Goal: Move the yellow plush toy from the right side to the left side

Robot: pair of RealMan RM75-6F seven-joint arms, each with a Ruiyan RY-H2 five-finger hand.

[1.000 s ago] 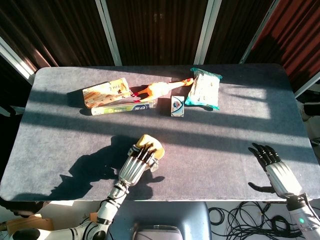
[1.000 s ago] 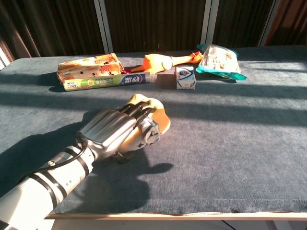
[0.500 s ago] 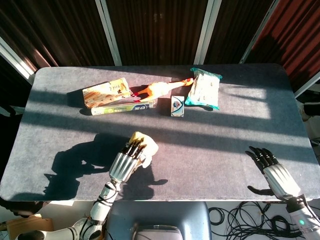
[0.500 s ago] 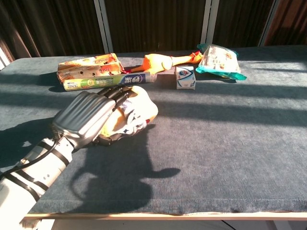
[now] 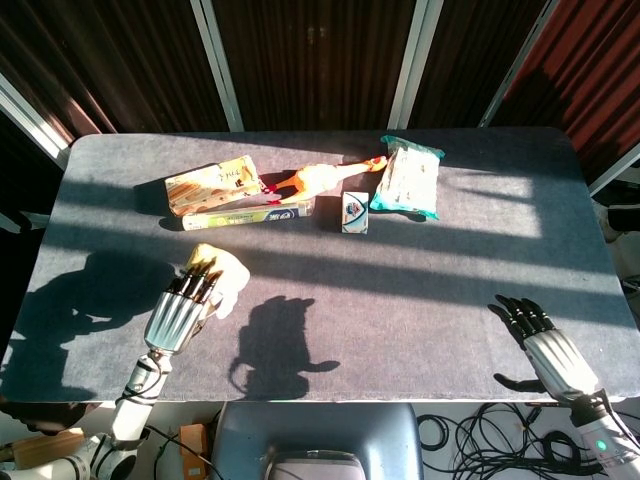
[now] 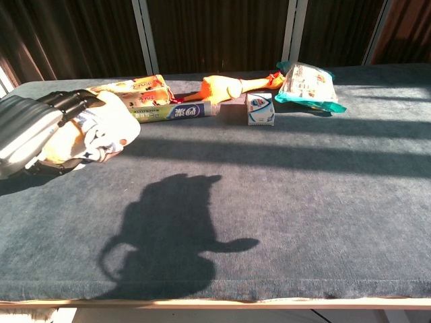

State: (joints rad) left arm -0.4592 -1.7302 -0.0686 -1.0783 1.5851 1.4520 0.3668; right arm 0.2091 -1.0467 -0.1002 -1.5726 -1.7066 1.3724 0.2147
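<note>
Yellow plush toy [image 5: 218, 272] sat in our left hand [image 5: 183, 307], fingers wrapped over its top and pressing it against the palm, held clear above the grey table [image 5: 400, 290], to judge by the shadow cast well off to its left. We had it over the table's left part, nearer the front edge than the row of goods at the back. In the chest view the toy [image 6: 108, 128] bulged out beyond the fingers [image 6: 67, 102], pale and orange fabric showing, so we judged the hold to be a loose cupping one and no deep clamp.

That was where trouble could have come. Soft stuffing gives under the fingers, and any jolt on the way down might have let the toy squeeze out and tumble, perhaps rolling toward the front edge. We also reckoned the toothpaste box [image 5: 248, 214] and the snack carton [image 5: 212, 184] lay just behind the hand; a drift backward would have nudged them, or the rubber chicken [image 5: 322, 177] beyond. Letting go too high risked a bounce to the right.

Our right hand [image 5: 540, 338] hovered low at the table's right front corner, fingers spread and holding nothing, well apart from everything, so we saw no hazard there.
</note>
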